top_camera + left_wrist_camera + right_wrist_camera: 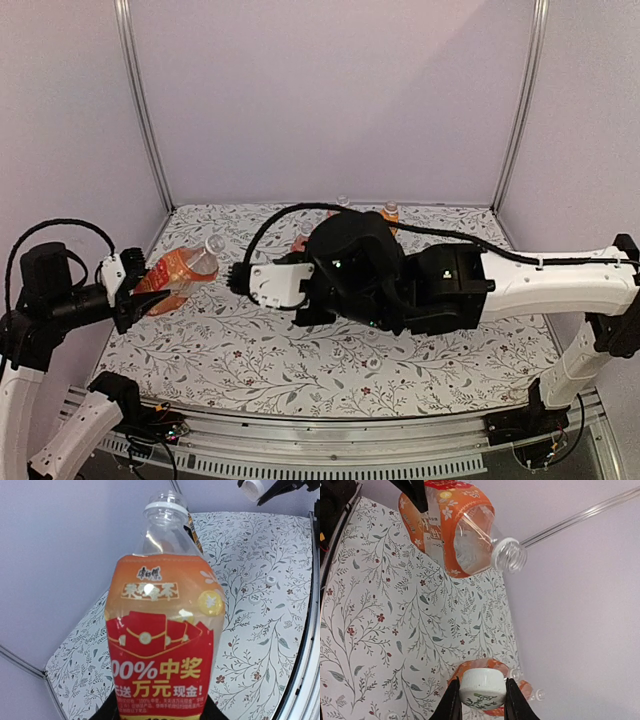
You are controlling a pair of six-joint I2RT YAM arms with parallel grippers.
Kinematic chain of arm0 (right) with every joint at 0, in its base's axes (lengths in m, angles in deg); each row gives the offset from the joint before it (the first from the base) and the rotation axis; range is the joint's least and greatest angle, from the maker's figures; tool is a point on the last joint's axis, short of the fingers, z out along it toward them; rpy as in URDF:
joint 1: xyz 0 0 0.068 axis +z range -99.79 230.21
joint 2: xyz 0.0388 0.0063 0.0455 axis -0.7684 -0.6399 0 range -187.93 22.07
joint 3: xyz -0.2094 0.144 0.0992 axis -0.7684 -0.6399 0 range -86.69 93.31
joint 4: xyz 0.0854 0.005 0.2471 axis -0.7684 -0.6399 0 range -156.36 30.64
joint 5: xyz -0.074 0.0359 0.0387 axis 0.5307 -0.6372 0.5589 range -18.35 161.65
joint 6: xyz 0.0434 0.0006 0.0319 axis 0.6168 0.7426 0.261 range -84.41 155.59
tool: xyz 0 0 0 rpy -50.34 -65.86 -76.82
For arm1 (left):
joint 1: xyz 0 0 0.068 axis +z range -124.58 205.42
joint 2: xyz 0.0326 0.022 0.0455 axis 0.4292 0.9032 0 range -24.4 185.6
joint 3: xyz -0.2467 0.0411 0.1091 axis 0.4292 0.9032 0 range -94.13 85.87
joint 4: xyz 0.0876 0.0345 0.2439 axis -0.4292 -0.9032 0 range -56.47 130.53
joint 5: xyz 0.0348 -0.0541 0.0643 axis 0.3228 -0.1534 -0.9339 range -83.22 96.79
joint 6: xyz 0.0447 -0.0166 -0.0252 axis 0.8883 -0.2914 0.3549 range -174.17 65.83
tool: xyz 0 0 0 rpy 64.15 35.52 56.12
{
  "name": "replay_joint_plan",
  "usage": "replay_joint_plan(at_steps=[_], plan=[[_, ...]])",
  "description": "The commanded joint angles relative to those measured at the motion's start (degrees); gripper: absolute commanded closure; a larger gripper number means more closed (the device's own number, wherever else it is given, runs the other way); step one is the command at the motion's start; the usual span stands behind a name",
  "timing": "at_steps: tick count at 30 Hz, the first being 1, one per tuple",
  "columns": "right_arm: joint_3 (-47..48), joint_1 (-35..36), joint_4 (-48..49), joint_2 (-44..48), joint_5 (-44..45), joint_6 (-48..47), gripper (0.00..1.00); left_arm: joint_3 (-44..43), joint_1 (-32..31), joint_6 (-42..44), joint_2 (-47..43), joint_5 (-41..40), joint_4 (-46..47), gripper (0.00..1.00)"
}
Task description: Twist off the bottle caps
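Squat clear plastic bottle with an orange-and-red label (pixel 180 268), tilted, mouth up and toward the back, lifted clear of the floral-patterned table (pixel 300 370) over its left side. Neck bare, threads and collar ring exposed. Clamped round the lower body by the left gripper (pixel 128 290), fingers closed tight on it.

Small round white ribbed plastic cap (pixel 482 686) off the neck, pinched between the nearly closed fingers of the right gripper (pixel 482 682), near the open mouth but apart from it.

Top view only: both arms whole, cap itself hidden, further orange bottles (pixel 391 213) near the back wall, partly behind the right arm. Left wrist only: label print close up, large Chinese characters. Right wrist only: slanted side view of the threaded mouth, ribbed cap rim.
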Motion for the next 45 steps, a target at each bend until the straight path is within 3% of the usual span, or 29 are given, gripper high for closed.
replay_joint_plan(at_steps=[1,5,12,19,23,25,28,31,34,37,39,42,45], plan=[[2.9,-5.51,-28.16,1.47,-20.95,37.51,1.0,1.84,0.47,-26.34,-1.15,-2.28,15.0,0.84],[4.76,-5.57,-36.66,-3.64,-26.93,43.51,1.0,2.87,1.27,-33.43,-0.96,-2.13,20.3,0.83],[15.97,-5.9,-53.48,-21.95,-31.35,51.04,0.98,3.2,2.07,-35.96,-1.07,1.97,22.13,0.82],[22.49,-5.85,-57.29,-33.02,-31.14,51.26,0.88,2.23,2.21,-33.15,-1.95,3.65,19.75,0.82],[23.98,-5.89,-57.52,-35.92,-31.36,51.28,0.72,1.77,2.27,-32.01,-2.01,6.01,19.37,0.82],[24.54,-5.86,-57.59,-36.54,-31.04,51.43,0.54,1.68,2.25,-31.61,-1.83,6.81,19.48,0.82],[24.92,-5.83,-57.64,-35.67,-28.37,51.99,0.39,1.52,2.22,-31.19,-1.7,7.9,19.45,0.82],[25.06,-5.86,-56.6,-32.87,-25.84,52.17,0.31,1.37,2.19,-30.88,-1.65,9.91,19.52,0.82],[23.68,-5.77,-52.05,-26.35,-24.26,51.22,0.3,0.94,2.21,-30.66,-1.8,14.1,19.47,0.82],[17.79,-5.73,-40.5,-15.01,-25.41,47.63,0.3,0.41,2.23,-29.83,-2.1,20.3,18.83,0.82],[11.53,-5.78,-28.69,-5.74,-28.72,44.11,0.28,0.28,2.23,-29.04,-2.34,23.74,18.22,0.82],[1.78,-5.89,-8.65,6.11,-36.39,39.77,0.18,0.39,2.19,-27.97,-2.61,26.65,17.15,0.83],[-2.07,-5.89,6.08,11.14,-38.78,38.74,0.14,0.12,2.11,-26.58,-2.61,28.8,15.46,0.83]])
